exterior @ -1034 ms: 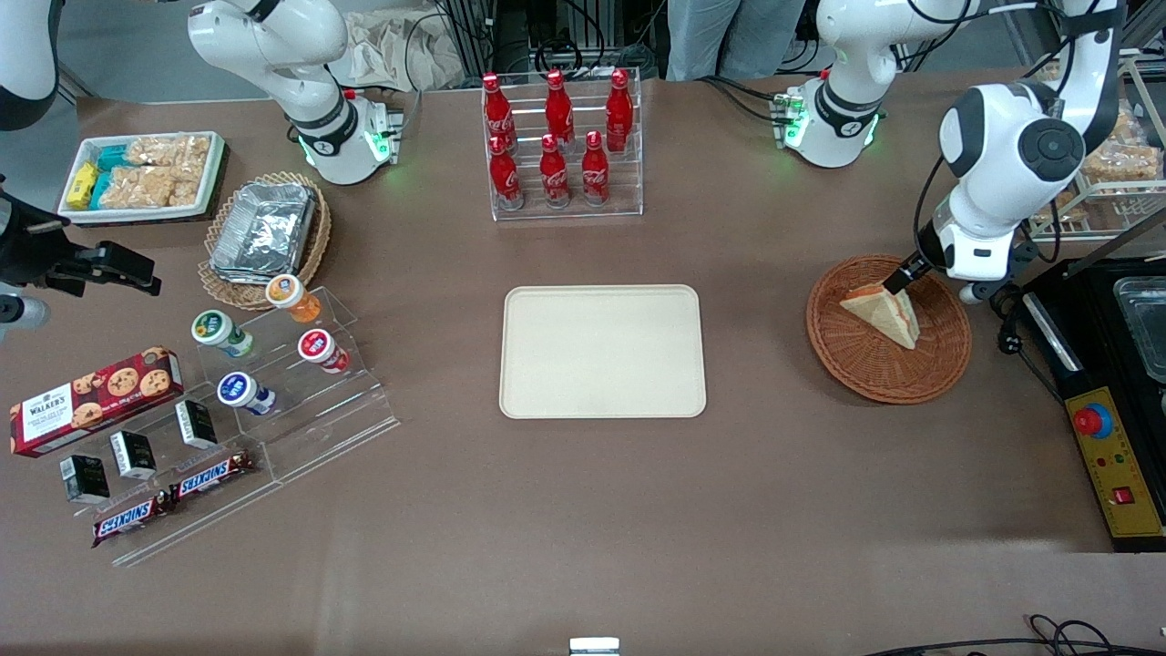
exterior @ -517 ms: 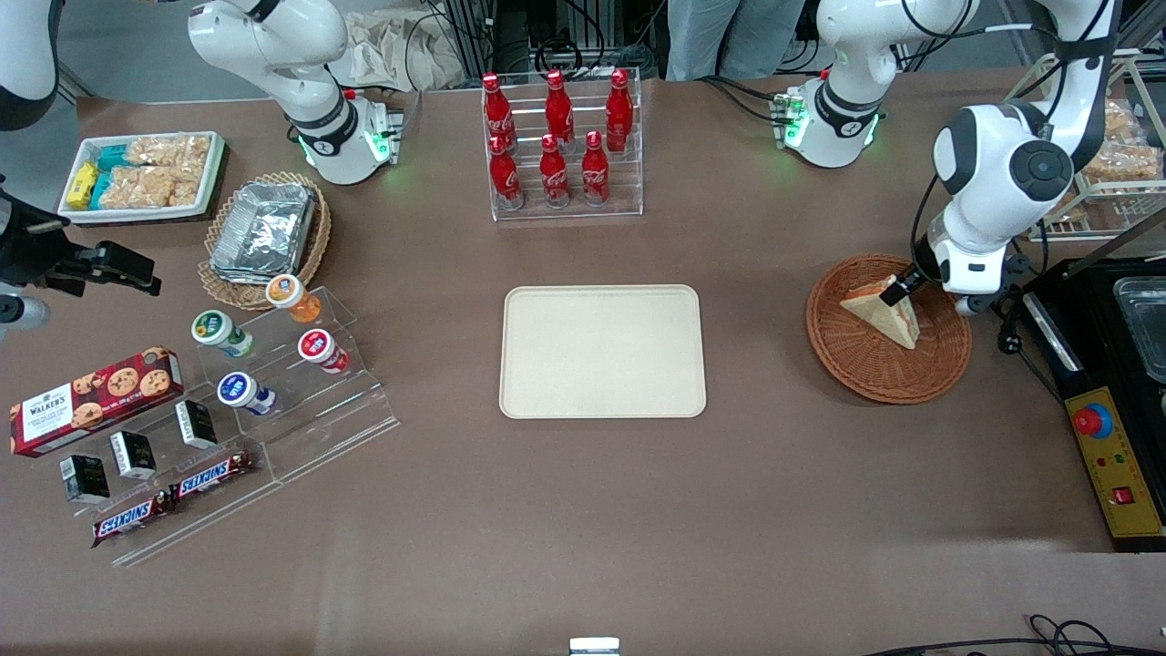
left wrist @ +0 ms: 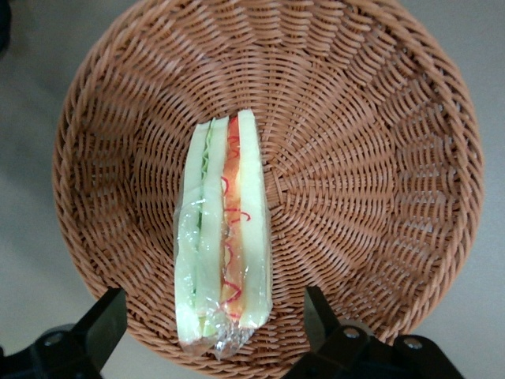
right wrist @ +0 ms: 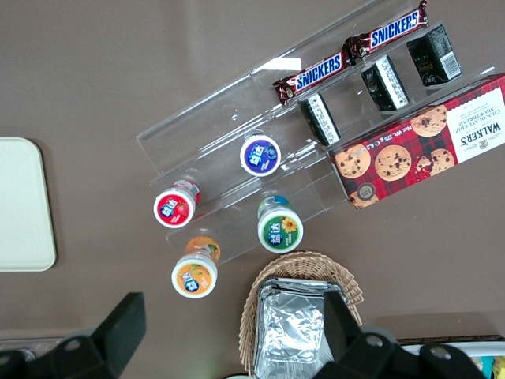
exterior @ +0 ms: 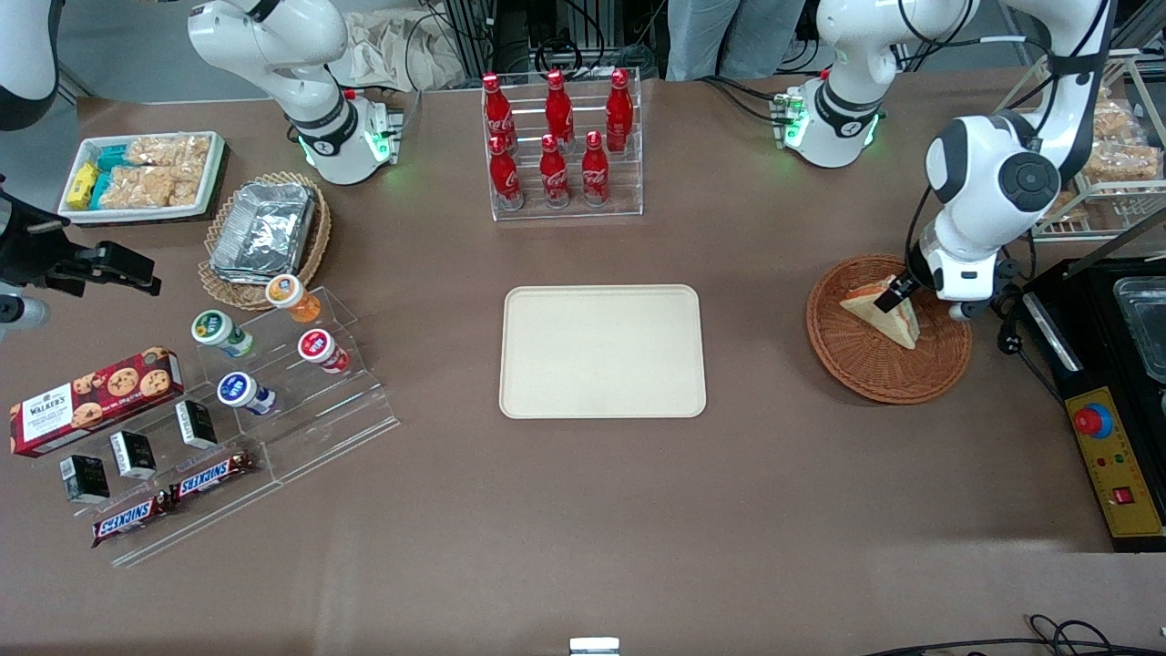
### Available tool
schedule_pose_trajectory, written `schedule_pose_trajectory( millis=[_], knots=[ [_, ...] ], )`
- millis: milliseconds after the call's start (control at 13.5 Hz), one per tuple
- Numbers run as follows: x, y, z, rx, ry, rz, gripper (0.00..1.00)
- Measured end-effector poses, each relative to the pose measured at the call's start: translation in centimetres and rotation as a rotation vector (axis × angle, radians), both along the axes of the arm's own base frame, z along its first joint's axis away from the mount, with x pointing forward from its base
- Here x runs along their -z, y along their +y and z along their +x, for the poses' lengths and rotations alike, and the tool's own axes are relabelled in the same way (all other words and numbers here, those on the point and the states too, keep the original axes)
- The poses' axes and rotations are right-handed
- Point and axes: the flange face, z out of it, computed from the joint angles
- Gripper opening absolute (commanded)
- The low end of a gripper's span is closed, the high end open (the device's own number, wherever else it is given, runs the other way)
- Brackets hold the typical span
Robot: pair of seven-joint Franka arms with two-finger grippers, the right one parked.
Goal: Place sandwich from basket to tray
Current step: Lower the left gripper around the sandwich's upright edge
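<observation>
The sandwich [exterior: 882, 315], a plastic-wrapped white bread wedge with orange-red and green filling [left wrist: 223, 253], lies in the reddish-brown wicker basket [exterior: 861, 383] at the working arm's end of the table. My gripper [exterior: 897, 292] hangs low over the sandwich's end farther from the front camera. It is open: in the left wrist view the gripper [left wrist: 211, 320] has its black fingers [left wrist: 102, 324] wide apart on either side of the sandwich, with gaps to both. The basket's woven wall [left wrist: 379, 158] is below them. The cream tray [exterior: 601, 351] lies bare at mid-table, and its edge [right wrist: 20, 205] shows in the right wrist view.
A black machine with a red button [exterior: 1093, 421] stands close beside the basket. A rack of red cola bottles [exterior: 557, 146] stands farther from the camera than the tray. An acrylic stand with cups and snack bars [exterior: 255, 383] fills the parked arm's end.
My gripper has come down and slightly nearer the front camera, over the sandwich's end. The sandwich and the basket have stayed in place.
</observation>
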Motion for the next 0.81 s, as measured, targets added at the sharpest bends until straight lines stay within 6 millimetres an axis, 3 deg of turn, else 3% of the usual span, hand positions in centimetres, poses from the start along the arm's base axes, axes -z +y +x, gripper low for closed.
schedule_pose_trajectory(
  millis=[813],
  knots=[
    [3.4,-0.1,-0.5,-0.009,-0.002,-0.008,1.0]
  ],
)
